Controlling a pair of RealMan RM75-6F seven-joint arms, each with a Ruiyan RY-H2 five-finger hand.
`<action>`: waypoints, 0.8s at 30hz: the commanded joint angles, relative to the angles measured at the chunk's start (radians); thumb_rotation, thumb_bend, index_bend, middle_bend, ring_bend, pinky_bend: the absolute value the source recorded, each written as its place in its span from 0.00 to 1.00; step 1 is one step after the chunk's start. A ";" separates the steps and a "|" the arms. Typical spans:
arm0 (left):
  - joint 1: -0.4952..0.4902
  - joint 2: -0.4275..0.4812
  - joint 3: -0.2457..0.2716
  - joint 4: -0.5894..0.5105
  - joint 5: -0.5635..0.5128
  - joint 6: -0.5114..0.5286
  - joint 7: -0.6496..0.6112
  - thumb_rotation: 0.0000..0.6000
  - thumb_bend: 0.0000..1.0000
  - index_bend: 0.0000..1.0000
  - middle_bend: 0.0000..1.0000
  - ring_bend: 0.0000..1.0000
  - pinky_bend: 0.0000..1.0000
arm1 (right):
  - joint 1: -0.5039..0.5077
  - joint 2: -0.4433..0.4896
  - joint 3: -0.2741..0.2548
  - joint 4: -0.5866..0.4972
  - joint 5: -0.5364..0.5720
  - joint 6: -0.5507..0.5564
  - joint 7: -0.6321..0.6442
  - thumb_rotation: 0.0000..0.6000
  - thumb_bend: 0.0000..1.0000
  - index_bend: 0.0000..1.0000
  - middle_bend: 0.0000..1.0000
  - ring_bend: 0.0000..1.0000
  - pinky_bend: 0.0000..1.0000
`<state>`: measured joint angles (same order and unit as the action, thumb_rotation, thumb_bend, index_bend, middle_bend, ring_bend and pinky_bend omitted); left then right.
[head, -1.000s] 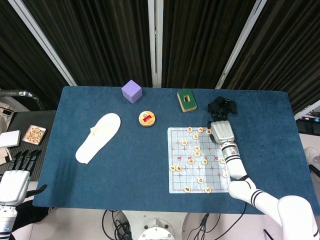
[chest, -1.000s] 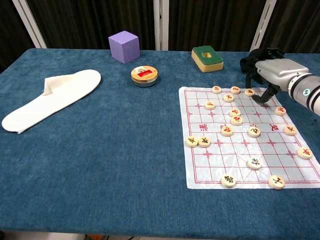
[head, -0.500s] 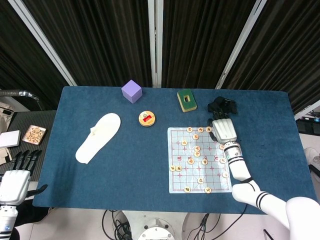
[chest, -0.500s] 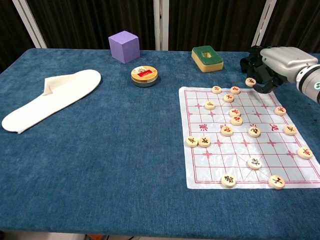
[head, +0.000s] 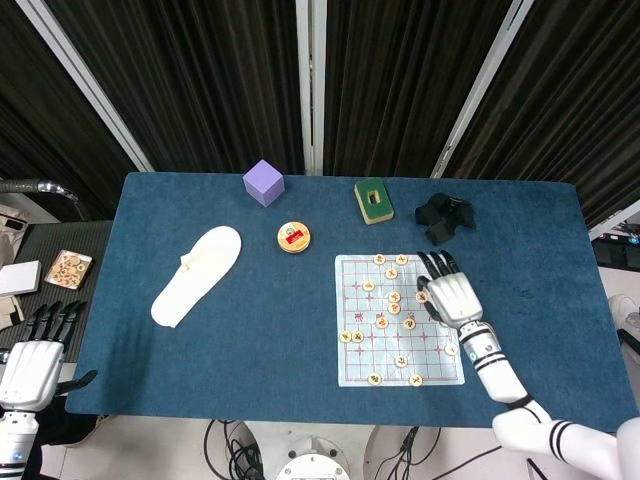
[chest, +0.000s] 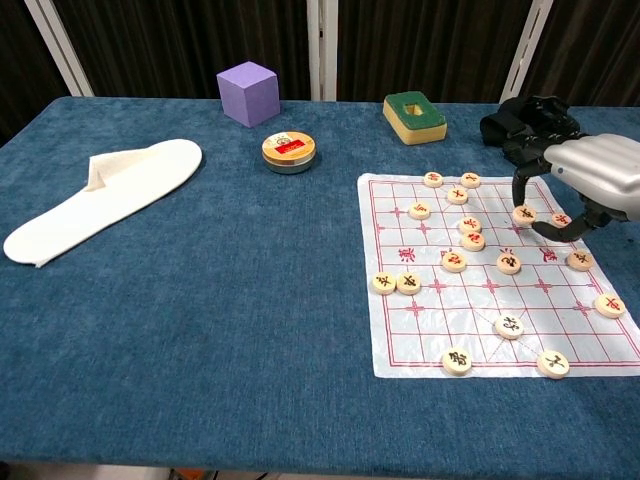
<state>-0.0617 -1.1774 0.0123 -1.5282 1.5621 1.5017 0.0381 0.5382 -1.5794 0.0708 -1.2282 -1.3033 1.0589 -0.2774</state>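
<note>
Right hand: right hand (chest: 590, 185) hangs over the right part of the board (chest: 430, 330), fingers curled down, a round piece (chest: 524, 213) pinched at the fingertips; in the head view the same hand (head: 452, 295) lies palm-down over the board's right columns.
Piece: held just above the board, near the other pieces (chest: 470, 232) scattered over the grid.
Change: half a second ago the hand carried the piece up by the board's far right corner, close to the black lump; now it has come toward the robot and lower, over the board's right-middle.
Left hand: left hand (head: 28, 365) is off the table at the lower left of the head view, fingers spread, holding nothing, unmoved.
Beyond the board: black lump (chest: 525, 120) at the far right; green block (chest: 414, 115) behind the board; round tin (chest: 289, 151) and purple cube (chest: 247, 92) further left; white slipper (chest: 105, 195) at the left on the blue table (chest: 220, 330).
</note>
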 joint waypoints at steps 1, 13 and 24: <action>0.001 -0.001 0.001 0.001 0.000 0.000 0.000 1.00 0.01 0.03 0.08 0.00 0.05 | -0.010 0.005 -0.011 -0.012 -0.005 0.002 -0.005 1.00 0.30 0.54 0.04 0.00 0.00; 0.008 0.002 0.003 0.000 -0.002 0.007 -0.002 1.00 0.01 0.03 0.08 0.00 0.05 | -0.024 0.003 -0.018 -0.014 -0.003 -0.011 -0.029 1.00 0.30 0.55 0.04 0.00 0.00; 0.012 0.004 0.003 0.002 -0.002 0.011 -0.006 1.00 0.01 0.03 0.08 0.00 0.05 | -0.020 -0.007 -0.013 -0.006 -0.002 -0.030 -0.049 1.00 0.30 0.52 0.04 0.00 0.00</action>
<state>-0.0498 -1.1735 0.0151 -1.5263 1.5603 1.5127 0.0321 0.5183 -1.5874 0.0572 -1.2332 -1.3067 1.0312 -0.3237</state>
